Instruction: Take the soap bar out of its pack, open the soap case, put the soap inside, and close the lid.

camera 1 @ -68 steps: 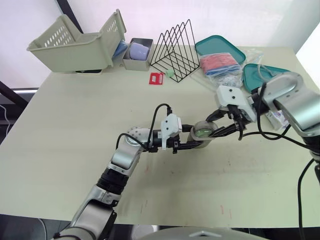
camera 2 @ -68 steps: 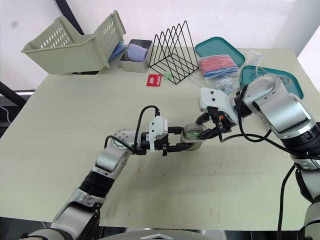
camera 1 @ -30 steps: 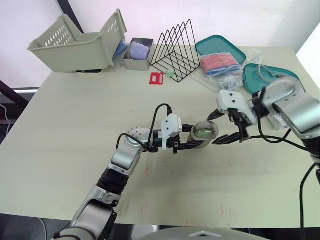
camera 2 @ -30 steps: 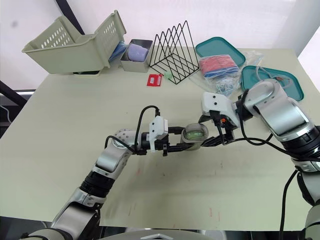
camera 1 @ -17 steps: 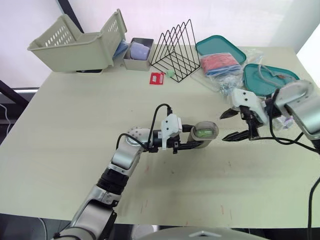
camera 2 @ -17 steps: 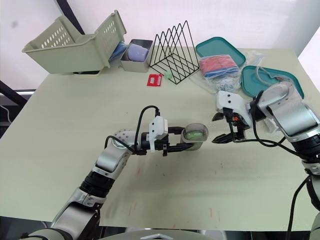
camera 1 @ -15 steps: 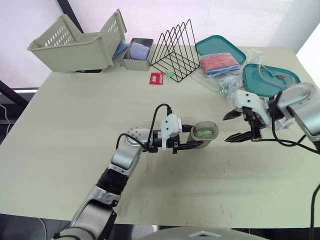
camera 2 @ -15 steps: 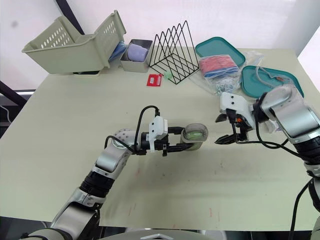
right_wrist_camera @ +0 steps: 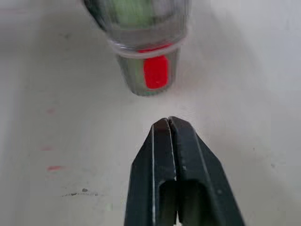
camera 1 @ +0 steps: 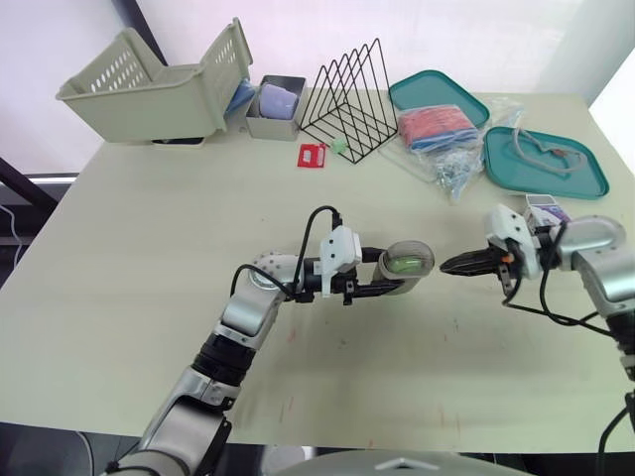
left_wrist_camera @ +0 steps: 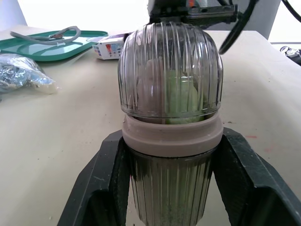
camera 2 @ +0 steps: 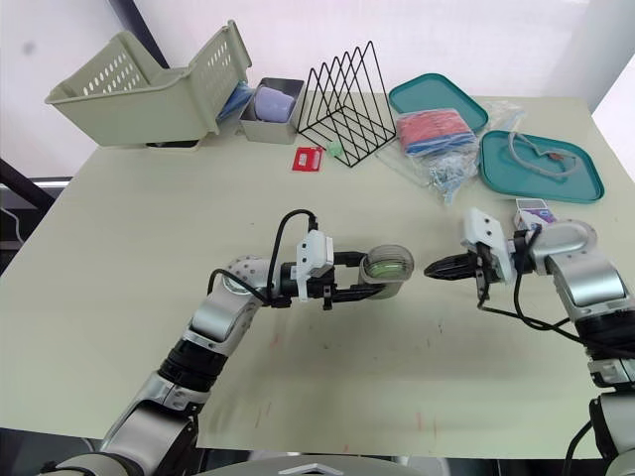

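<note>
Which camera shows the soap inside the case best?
The left wrist view: the green soap shows close up through the ribbed, clear soap case. The eye views show it as a small green patch; the right wrist view crops most of it.

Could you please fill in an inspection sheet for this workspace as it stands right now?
Surface: beige table, faint red marks near the front.
Job's things: soap case lid shut, green soap inside, held upright; soap pack beside the right arm.
Clutter: tilted basket, grey bin, wire rack, red card, teal trays, bagged items, across the far side.
Grippers: left jaws clamped on the soap case; right jaws shut, pointing at it, apart from it.
Cables: black cable loops above the left wrist.
Surroundings: white wall behind the table.
</note>
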`<state>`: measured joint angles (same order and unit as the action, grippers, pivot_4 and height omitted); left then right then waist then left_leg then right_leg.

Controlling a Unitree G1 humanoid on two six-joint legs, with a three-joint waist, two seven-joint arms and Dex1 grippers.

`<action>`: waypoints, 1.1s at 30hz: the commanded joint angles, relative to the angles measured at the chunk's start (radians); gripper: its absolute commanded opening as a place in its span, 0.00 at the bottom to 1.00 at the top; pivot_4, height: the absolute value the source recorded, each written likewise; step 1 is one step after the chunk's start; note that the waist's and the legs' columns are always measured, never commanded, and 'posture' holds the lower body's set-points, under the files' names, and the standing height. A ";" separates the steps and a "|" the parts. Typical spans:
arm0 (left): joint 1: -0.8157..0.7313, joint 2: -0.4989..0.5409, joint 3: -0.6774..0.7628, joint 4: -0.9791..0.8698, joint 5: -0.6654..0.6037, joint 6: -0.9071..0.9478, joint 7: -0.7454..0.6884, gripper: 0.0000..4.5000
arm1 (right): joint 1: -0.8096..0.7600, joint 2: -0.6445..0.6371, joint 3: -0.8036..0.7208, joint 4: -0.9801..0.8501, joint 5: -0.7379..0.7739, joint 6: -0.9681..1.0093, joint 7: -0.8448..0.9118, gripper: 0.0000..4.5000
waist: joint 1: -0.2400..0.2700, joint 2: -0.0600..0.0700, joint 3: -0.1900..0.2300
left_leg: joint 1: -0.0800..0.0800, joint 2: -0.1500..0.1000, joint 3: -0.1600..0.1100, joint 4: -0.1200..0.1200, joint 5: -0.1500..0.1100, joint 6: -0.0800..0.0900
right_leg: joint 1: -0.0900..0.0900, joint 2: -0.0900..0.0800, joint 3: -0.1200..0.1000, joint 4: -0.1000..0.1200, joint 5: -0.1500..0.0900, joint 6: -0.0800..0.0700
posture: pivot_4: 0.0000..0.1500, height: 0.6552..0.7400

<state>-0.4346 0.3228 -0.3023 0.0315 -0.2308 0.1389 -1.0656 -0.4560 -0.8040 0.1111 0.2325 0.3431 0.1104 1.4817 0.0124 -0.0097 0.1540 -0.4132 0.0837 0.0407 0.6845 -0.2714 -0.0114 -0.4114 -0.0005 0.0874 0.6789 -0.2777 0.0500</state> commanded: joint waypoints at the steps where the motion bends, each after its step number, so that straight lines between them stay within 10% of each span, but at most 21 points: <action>1: 0.001 0.002 -0.004 -0.018 -0.003 -0.002 -0.004 0.44 | 0.019 0.024 -0.072 0.042 0.045 -0.124 0.041 0.01 | 0.000 0.000 0.000 | 0.000 0.000 0.000 0.000 0.000 0.000 | 0.000 0.000 0.000 0.000 0.000 0.000 | 1.00 1.00; 33: 0.002 0.007 -0.006 -0.034 -0.005 0.007 -0.004 0.44 | 0.014 0.124 -0.126 -0.065 0.124 -0.128 0.056 0.01 | 0.000 0.000 0.000 | 0.001 0.000 0.000 0.000 0.000 0.000 | 0.000 0.000 0.000 0.001 0.000 0.000 | 1.00 1.00</action>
<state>-0.4346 0.3254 -0.3027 0.0294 -0.2315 0.1421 -1.0652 -0.4208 -0.6787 -0.0081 0.2027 0.4447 -0.0236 1.5406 0.0122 -0.0094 0.1539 -0.4125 0.0837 0.0409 0.6846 -0.2713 -0.0116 -0.4110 -0.0005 0.0878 0.6796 -0.2777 0.0500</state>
